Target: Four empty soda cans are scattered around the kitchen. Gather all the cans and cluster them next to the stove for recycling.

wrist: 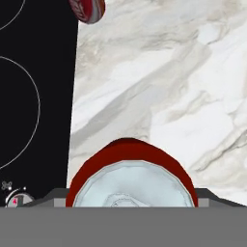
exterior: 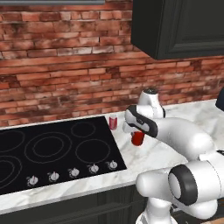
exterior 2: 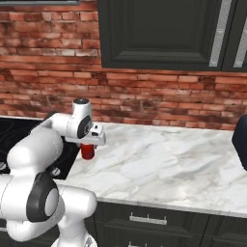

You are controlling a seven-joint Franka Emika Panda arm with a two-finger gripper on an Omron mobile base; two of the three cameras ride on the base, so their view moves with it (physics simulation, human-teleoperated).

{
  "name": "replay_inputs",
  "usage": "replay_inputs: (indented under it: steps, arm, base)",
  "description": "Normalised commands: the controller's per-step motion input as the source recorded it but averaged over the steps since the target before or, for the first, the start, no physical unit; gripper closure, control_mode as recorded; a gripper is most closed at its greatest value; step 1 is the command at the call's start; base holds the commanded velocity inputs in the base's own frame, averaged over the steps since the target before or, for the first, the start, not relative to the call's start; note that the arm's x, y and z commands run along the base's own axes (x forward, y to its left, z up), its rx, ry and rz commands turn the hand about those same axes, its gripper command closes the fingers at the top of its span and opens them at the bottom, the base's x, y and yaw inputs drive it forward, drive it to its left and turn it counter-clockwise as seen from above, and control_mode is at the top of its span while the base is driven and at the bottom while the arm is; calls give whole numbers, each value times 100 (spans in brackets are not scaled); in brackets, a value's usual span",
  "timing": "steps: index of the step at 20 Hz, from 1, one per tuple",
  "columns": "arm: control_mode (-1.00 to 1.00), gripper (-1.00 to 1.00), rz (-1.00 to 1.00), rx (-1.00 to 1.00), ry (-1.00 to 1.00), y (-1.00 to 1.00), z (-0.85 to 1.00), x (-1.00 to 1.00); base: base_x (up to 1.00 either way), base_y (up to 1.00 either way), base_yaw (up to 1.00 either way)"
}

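Two red soda cans are seen on the marble tabletop point(exterior: 175, 153) just beside the right edge of the black stove point(exterior: 52, 153). One can point(exterior: 138, 138) is held upright in the claw point(exterior: 136, 133), its red body showing below the white hand in both base views and its silver top point(wrist: 132, 185) lying close under the hand camera, flanked by the dark fingers. From the pictures it cannot be told whether this can is resting on the marble or raised slightly above it. A second can point(exterior: 113, 122) is stood farther back, at the stove's rear right corner, near the brick wall point(exterior: 65, 65), apart from the held one. Small silver knobs point(exterior: 72, 173) are lined along the stove's front edge. Dark cabinets point(exterior 2: 169, 34) are hung above the tabletop on the right.
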Motion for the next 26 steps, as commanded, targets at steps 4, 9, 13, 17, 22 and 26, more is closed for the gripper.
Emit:
replay_inputs:
  steps: [4,9,13,17,22,26]
  arm:
    - [-100,100,1,0,5,0,-15,36]
    - [-100,100,1,0,11,0,-14,24]
    - [-100,100,2,0,12,0,-14,16]
    - [-100,100,3,0,11,2,-18,14]
    - [-100,100,1,0,5,4,-13,19]
    - [-100,100,0,0,0,0,-1,16]
  base:
    - [0,0,0]
    - [0,0,0]
    - [0,0,0]
    - [0,0,0]
    - [0,0,0]
    - [0,0,0]
